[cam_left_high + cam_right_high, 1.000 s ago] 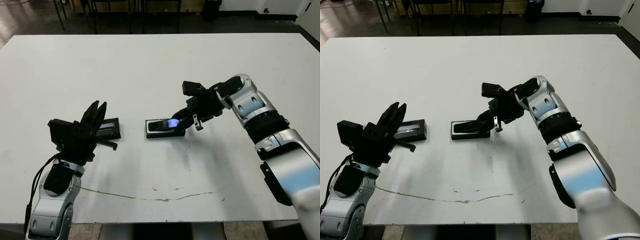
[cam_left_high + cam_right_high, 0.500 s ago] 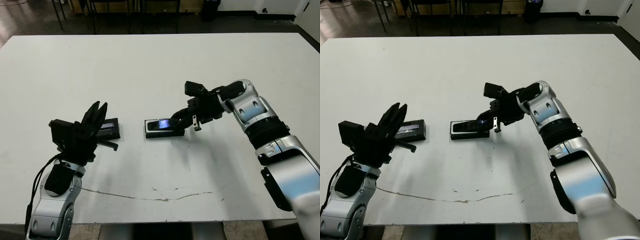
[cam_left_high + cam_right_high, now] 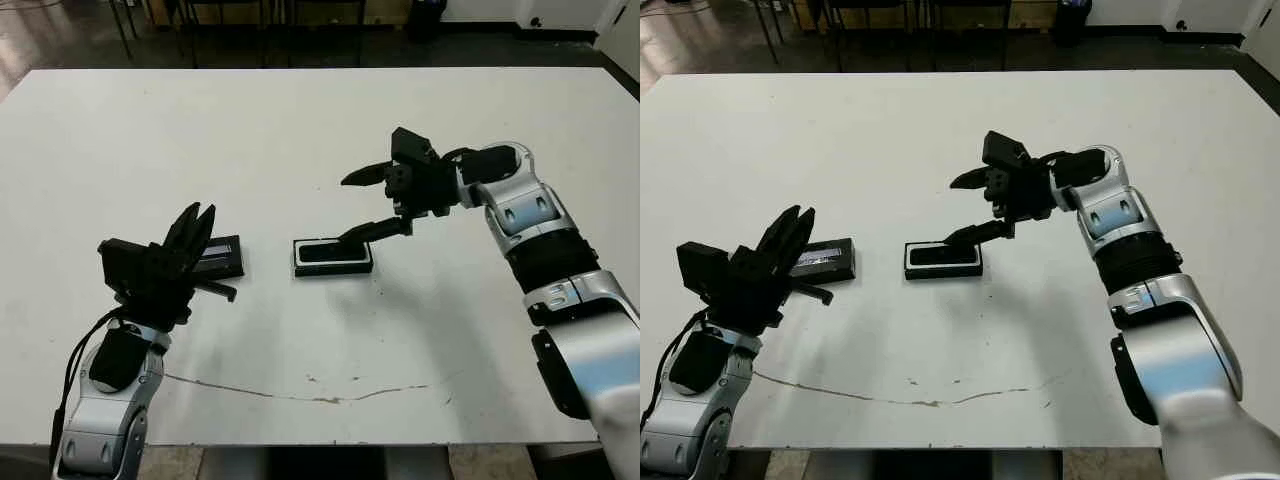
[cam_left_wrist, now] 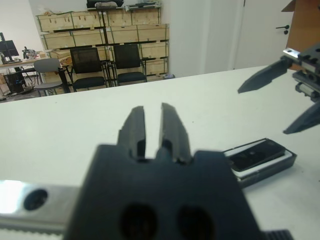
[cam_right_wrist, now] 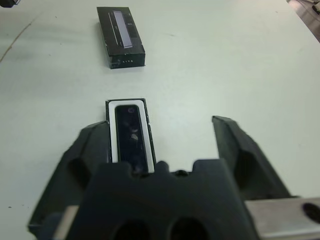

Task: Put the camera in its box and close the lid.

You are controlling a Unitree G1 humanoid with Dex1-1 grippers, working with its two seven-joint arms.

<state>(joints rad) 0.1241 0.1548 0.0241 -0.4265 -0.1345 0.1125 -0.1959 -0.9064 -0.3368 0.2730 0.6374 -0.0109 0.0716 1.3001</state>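
Camera seated in its box, lid lying apart to the robot's left, nearer the left hand.

In the head view, the slim black bar-shaped camera (image 3: 333,252) is seen lying inside the shallow white-lined black box (image 3: 333,268) at mid-table; the right hand (image 3: 378,203) is held just above the box's right end, fingers spread wide and empty. The flat black lid with a pale strip (image 3: 217,256) rests on the white table (image 3: 300,130) well to the left of the box, its long axis running left to right like the box's, just beside the left hand (image 3: 190,236). In the left wrist view, that hand's fingers (image 4: 135,131) are nearly closed on nothing. In the right wrist view, box and lid are shown end to end, apart.
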